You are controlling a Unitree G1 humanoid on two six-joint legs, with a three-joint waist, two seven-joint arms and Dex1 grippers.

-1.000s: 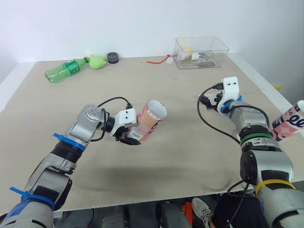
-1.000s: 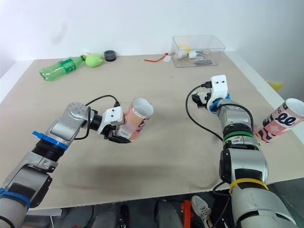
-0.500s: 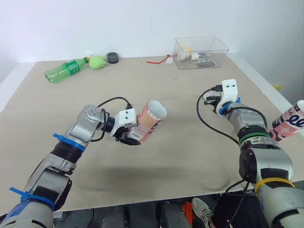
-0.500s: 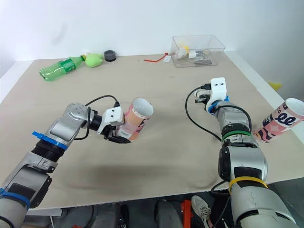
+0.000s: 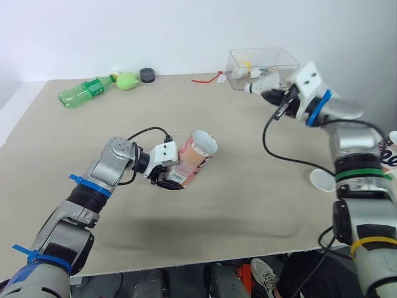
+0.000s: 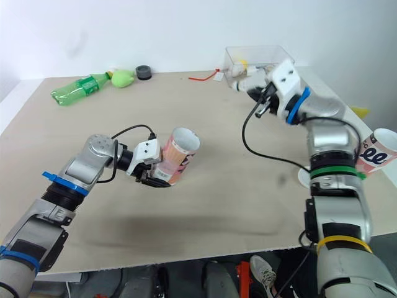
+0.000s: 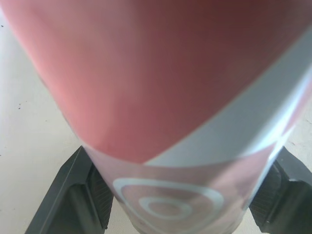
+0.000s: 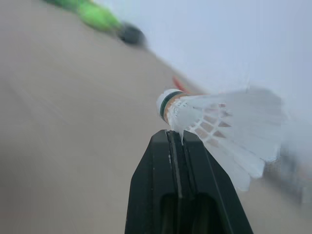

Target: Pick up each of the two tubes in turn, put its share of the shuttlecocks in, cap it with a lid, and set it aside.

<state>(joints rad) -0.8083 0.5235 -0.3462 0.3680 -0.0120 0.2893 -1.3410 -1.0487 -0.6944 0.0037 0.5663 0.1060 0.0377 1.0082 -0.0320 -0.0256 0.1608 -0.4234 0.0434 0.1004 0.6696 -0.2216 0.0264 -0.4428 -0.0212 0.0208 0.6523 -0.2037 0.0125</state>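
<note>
A pink patterned tube (image 5: 195, 156) hangs tilted just above the table, its open mouth pointing up and to the right. My left gripper (image 5: 168, 179) is shut on its lower end, one black finger (image 7: 73, 195) on each side. My right gripper (image 8: 175, 135) is raised over the far right of the table, shut on the feathers of a white shuttlecock (image 8: 217, 119), which also shows in the left eye view (image 5: 260, 85). A second pink tube (image 6: 376, 151) pokes in at the table's right edge. A white lid (image 5: 322, 180) lies beside it.
A clear plastic box (image 5: 263, 67) holding small items stands at the back right. A green bottle (image 5: 85, 91), a green object (image 5: 128, 80) and a black cap (image 5: 147, 75) lie along the back left. A red strip (image 5: 206, 80) lies near the box.
My right arm has lifted off the table and swung toward the back, now gripping a shuttlecock. The white lid near the right edge has come into sight. The left arm and tube stay put.
</note>
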